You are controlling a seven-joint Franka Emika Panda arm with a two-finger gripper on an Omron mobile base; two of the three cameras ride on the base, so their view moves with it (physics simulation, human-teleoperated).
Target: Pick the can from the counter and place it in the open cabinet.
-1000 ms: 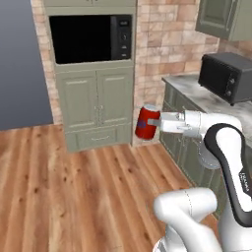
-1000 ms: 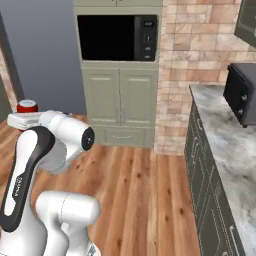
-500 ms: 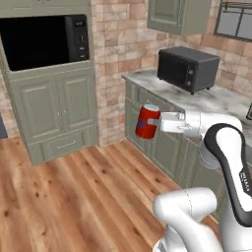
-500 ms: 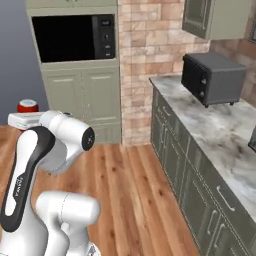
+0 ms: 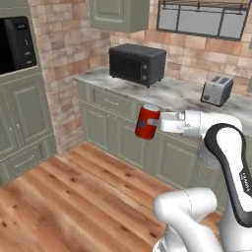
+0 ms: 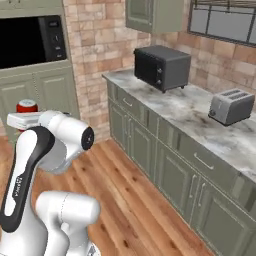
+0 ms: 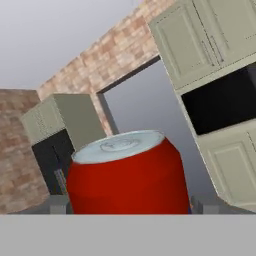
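Note:
The red can [image 5: 146,122] with a silver top hangs upright in the air in front of the lower cupboards, with my gripper [image 5: 151,122] shut on it from the side. From the right base view, the can [image 6: 27,106] peeks over my hand, where the gripper [image 6: 22,119] grips it. Seen from the hand, the can [image 7: 127,175] sits between the two fingertips of the gripper [image 7: 128,204]. The veined marble counter [image 5: 172,94] [image 6: 192,114] runs along the brick wall behind the can. The open cabinet is out of view.
A black toaster oven [image 5: 137,64] [image 6: 161,67] and a silver toaster [image 5: 217,90] [image 6: 230,106] stand on the counter. A green wall unit with a panelled front [image 5: 120,15] hangs above the oven. The black microwave [image 6: 30,40] sits in its tall unit at left.
The whole picture has swung as the base moved: the microwave unit slid left and the counter with oven and toaster came into view. The can stays gripped.

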